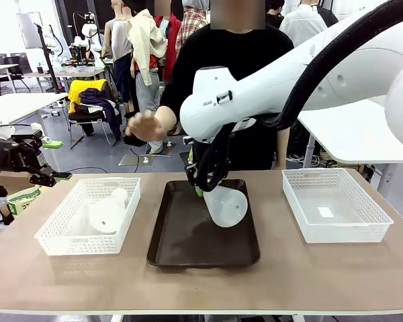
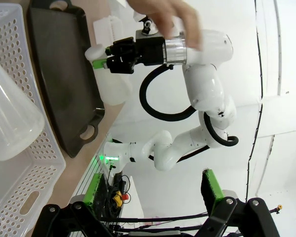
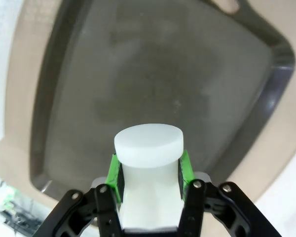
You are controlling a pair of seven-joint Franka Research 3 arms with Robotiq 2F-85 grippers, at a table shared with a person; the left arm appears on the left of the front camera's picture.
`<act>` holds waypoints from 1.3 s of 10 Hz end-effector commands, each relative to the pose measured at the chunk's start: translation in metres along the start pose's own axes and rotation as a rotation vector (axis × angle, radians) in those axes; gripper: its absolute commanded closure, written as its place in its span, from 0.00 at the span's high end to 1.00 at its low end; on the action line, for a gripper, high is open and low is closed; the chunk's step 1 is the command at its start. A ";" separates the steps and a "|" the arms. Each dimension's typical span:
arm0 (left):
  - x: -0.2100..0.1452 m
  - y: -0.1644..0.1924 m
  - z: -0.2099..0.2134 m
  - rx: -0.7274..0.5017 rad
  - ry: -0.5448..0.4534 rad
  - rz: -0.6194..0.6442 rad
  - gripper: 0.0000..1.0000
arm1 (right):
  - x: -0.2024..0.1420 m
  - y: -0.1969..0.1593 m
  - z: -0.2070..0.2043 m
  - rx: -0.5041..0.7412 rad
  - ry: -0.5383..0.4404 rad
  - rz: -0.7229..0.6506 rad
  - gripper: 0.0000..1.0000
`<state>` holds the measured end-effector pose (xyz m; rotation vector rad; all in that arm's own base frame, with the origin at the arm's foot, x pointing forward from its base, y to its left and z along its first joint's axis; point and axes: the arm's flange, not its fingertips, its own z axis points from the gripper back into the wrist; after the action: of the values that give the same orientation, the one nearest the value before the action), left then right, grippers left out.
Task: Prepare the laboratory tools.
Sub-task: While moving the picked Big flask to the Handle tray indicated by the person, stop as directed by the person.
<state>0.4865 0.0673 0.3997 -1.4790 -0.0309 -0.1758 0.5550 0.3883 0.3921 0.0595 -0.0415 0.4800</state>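
**Front view.** The right gripper (image 1: 200,182) is clamped on the neck of a frosted flask (image 1: 227,206). The flask hangs tilted over the dark tray (image 1: 188,251) with its base toward five o'clock. Whether it touches the tray cannot be told. The second flask (image 1: 107,216) lies on its side in the left basket (image 1: 54,245), at the tray's nine o'clock. The right basket (image 1: 363,231) sits at the tray's three o'clock. The left gripper (image 1: 47,176) hovers off the table's (image 1: 289,282) left end. A person's hand (image 1: 144,126) is raised at the tray's eleven o'clock.

**Left wrist view.** The left gripper's jaws stand wide apart with nothing between them. The second flask lies at nine o'clock, inside its basket.

**Right wrist view.** The green pads (image 3: 115,170) press both sides of the frosted flask's neck, with the tray beyond at twelve o'clock.
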 end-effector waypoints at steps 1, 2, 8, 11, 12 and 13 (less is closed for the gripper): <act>-0.002 -0.001 0.002 0.015 0.008 -0.003 1.00 | 0.002 -0.003 0.005 -0.013 -0.024 0.040 0.00; -0.002 -0.001 0.002 0.015 0.008 -0.003 1.00 | 0.001 -0.005 0.005 -0.001 -0.026 0.035 0.00; -0.002 -0.001 0.002 0.015 0.008 -0.003 1.00 | 0.002 0.000 0.002 0.001 -0.011 0.021 0.00; -0.002 -0.001 0.002 0.015 0.008 -0.003 1.00 | 0.002 0.000 0.002 0.001 -0.011 0.021 0.00; -0.002 -0.001 0.002 0.015 0.008 -0.003 1.00 | 0.002 0.000 0.002 0.001 -0.011 0.021 0.00; -0.002 -0.001 0.002 0.015 0.008 -0.003 1.00 | 0.002 0.000 0.002 0.001 -0.011 0.021 0.00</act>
<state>0.4865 0.0674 0.3997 -1.4790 -0.0310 -0.1757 0.5560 0.3892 0.3930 0.0622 -0.0480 0.5022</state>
